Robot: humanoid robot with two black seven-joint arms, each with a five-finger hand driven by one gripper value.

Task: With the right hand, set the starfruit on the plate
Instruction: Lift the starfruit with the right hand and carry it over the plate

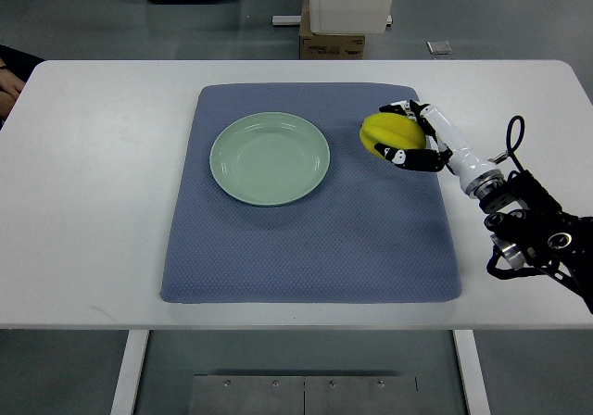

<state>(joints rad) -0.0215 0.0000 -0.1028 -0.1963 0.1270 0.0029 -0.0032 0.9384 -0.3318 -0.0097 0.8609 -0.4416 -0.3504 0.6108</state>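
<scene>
Right hand (419, 135) reaching in from the right edge, fingers wrapped around the yellow starfruit (391, 135), fruit's long axis running roughly left-right, over the blue mat (306, 248), green plate (270, 158) left of the hand, apart.

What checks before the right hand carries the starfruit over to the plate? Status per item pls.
1. Right hand fingers wrapped around starfruit: ok.
2. Grip firm enough to lift: cannot tell.
3. Starfruit clear of the mat: cannot tell from the top view.
4. Plate empty and flat on mat: ok.
5. Path from fruit to plate free of objects: ok.
6. Left arm out of the way: ok, not in view.
</scene>
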